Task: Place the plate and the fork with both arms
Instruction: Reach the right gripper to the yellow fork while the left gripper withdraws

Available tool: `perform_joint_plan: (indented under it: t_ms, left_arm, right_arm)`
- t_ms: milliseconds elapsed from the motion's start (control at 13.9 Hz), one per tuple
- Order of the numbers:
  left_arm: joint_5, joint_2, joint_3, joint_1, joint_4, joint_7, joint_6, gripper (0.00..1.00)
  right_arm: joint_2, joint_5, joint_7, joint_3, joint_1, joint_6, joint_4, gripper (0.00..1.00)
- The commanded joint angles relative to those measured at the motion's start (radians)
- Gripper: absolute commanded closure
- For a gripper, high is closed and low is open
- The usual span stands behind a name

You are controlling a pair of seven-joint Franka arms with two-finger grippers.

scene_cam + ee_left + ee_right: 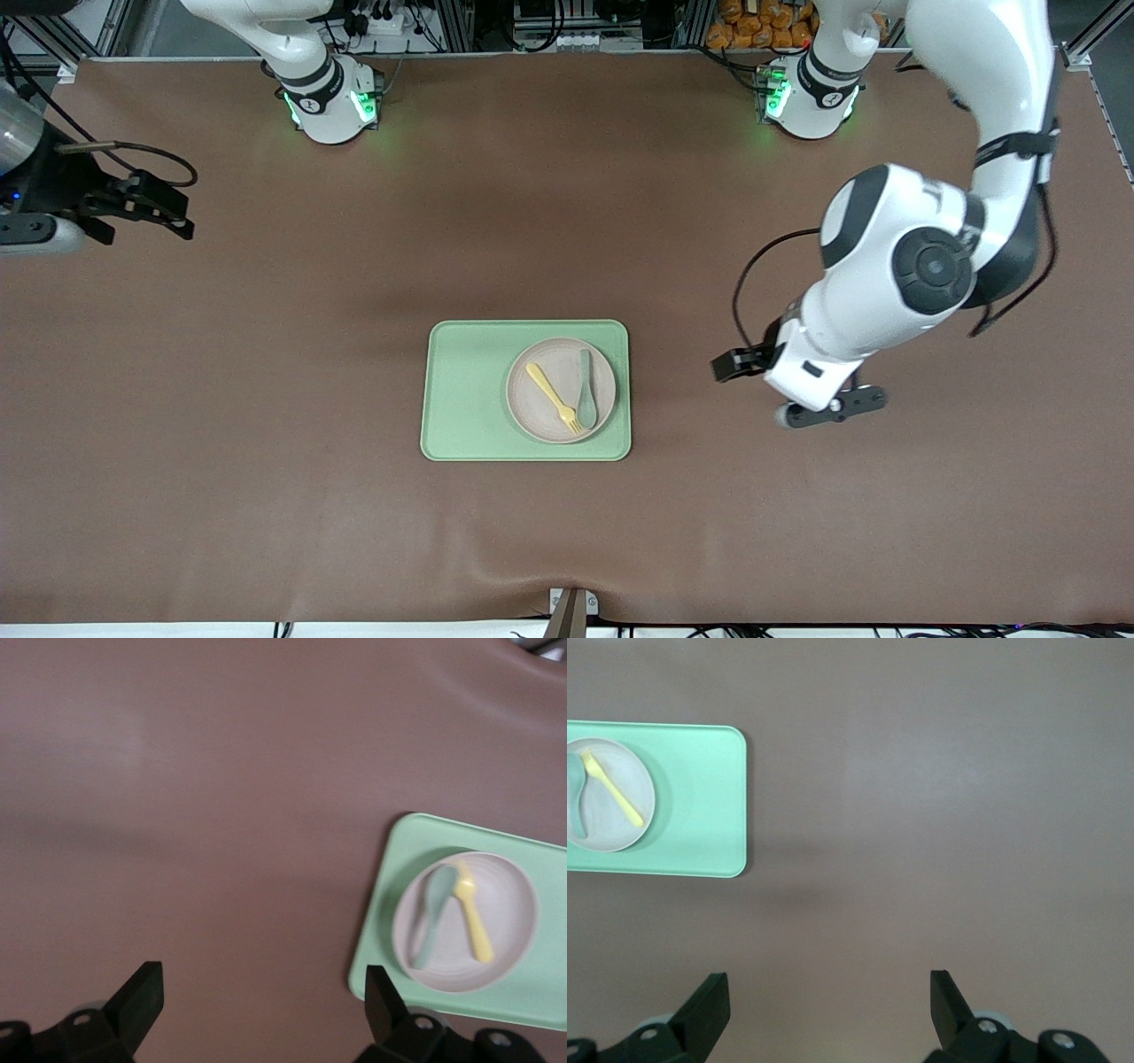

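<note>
Two open, empty grippers hang over bare table: left gripper (780, 390) toward its own end, right gripper (146, 213) toward its end. The fork (555, 399) lies beside a spoon (586, 400) on the plate (561, 390) on a green tray (469, 416); a careless pinch could catch the spoon.

A robotics lab is indicated by two arms' green-lit bases (332, 102) bolted to a brown-covered table (266, 443), with aluminium framing (461, 22) and cables seen at 12 o'clock.
</note>
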Motion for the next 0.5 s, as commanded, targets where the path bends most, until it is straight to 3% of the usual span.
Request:
perform_joint_plan:
  t_ms: [0,215,431]
  left_arm:
    - [0.044,-0.079,-0.003,0.035,-0.037,0.024,-0.086,0.00]
    - [0.044,-0.131,-0.004,0.082,-0.039,0.128,-0.161,0.00]
    - [0.044,-0.170,-0.004,0.119,-0.042,0.159,-0.221,0.00]
  right_arm:
    - [0.054,0.053,0.004,0.002,0.036,0.017,0.028,0.00]
    - [0.144,0.076,0.059,0.005,0.087,0.061,0.101,0.00]
    - [0.290,0.084,0.151,0.006,0.162,0.063,0.262,0.00]
